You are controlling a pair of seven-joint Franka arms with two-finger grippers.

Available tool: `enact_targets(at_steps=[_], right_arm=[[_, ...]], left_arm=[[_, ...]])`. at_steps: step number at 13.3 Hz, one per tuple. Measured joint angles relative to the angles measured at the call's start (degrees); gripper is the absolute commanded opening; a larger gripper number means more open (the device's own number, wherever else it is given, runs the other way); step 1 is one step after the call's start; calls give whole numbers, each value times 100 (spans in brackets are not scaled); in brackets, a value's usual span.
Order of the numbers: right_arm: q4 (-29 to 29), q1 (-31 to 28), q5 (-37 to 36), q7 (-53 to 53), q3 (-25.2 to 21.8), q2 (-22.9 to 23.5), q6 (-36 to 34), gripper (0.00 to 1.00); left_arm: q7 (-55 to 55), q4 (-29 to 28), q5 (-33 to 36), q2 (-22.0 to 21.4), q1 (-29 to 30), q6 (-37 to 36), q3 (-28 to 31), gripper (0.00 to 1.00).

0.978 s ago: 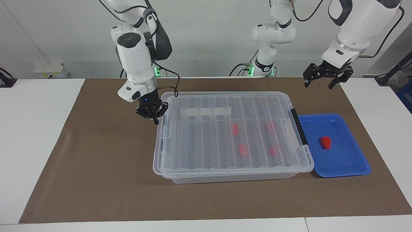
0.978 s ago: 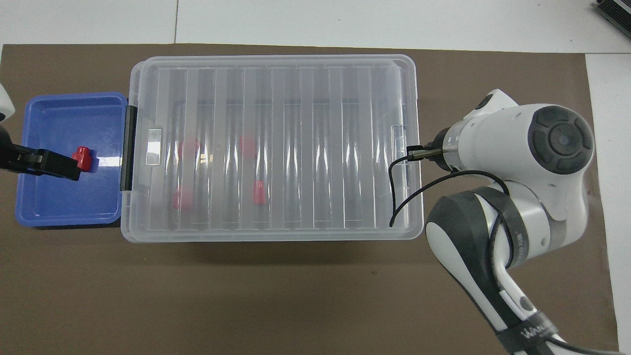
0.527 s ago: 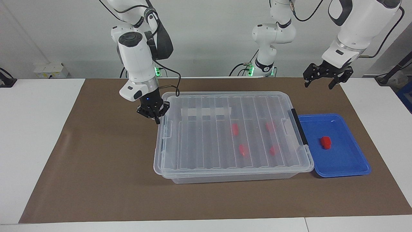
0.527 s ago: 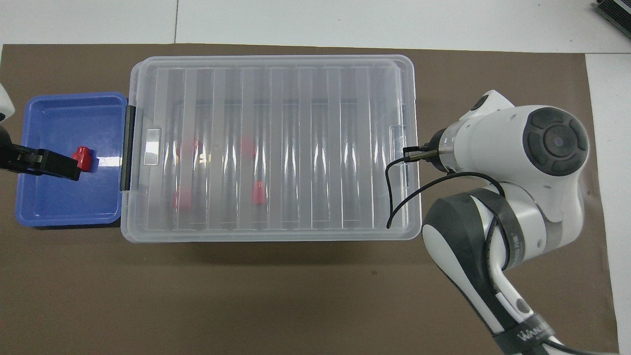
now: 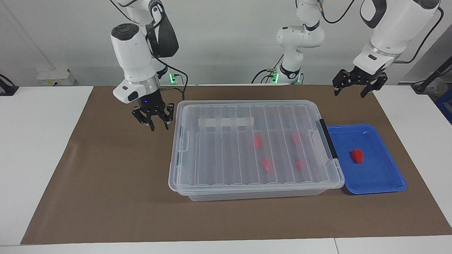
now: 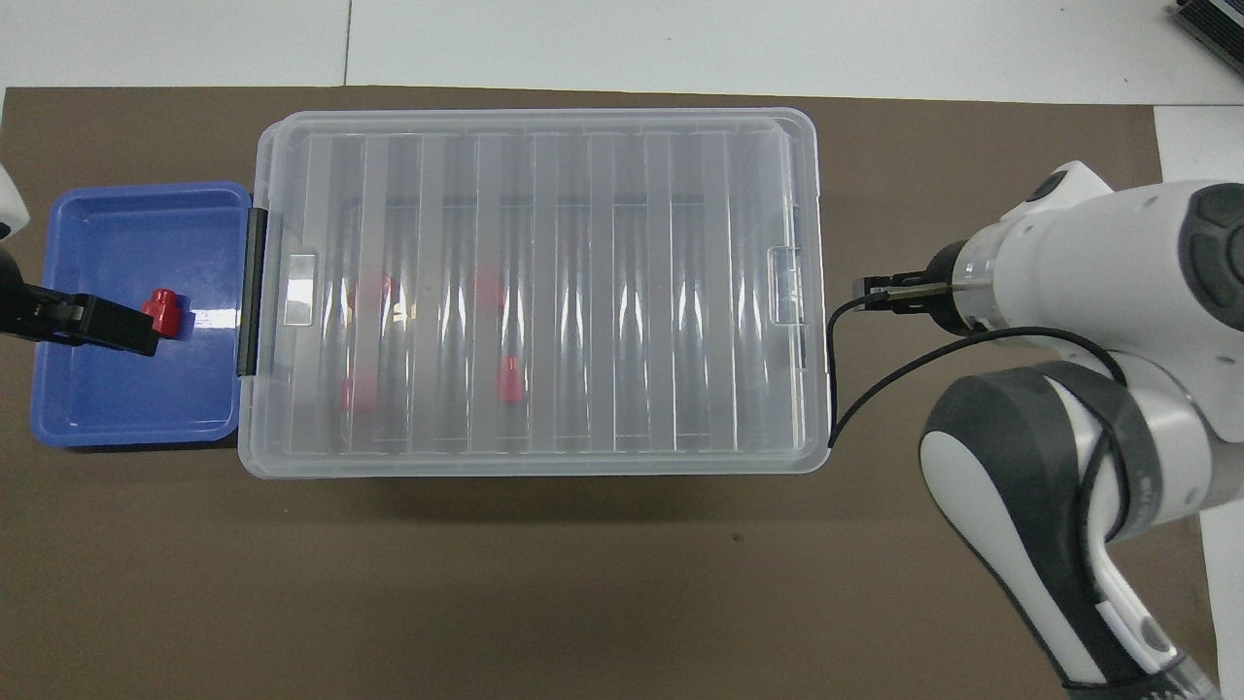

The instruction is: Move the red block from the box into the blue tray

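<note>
The box (image 5: 219, 155) is a clear bin with its ribbed lid lying shut on it, in the middle of the brown mat. Several red blocks (image 5: 257, 141) show blurred through the lid (image 6: 544, 292). One more red block (image 5: 357, 155) lies in the blue tray (image 5: 381, 176), which sits against the box's black-handled end. My right gripper (image 5: 159, 126) hangs open and holds nothing, well above the mat beside the box's other end and clear of the lid. My left gripper (image 5: 354, 92) waits open and high; in the overhead view it covers part of the blue tray (image 6: 117, 233).
A brown mat (image 5: 106, 176) covers the table's middle, with white table (image 5: 35, 158) at both ends. The black handle (image 5: 328, 143) runs along the box's end next to the tray. A white tape strip (image 5: 226, 122) lies under the lid.
My right gripper was shut at the lid's end edge; it has opened and drawn back toward the right arm's end of the table. The left arm has not moved.
</note>
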Motion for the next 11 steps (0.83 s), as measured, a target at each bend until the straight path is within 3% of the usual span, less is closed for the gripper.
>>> enact_targets(at_steps=[11], right_arm=[[1946,-594,-240,0,-71,-114,-2831,100]], left_arm=[[0,0,0,0,0,0,0,100]])
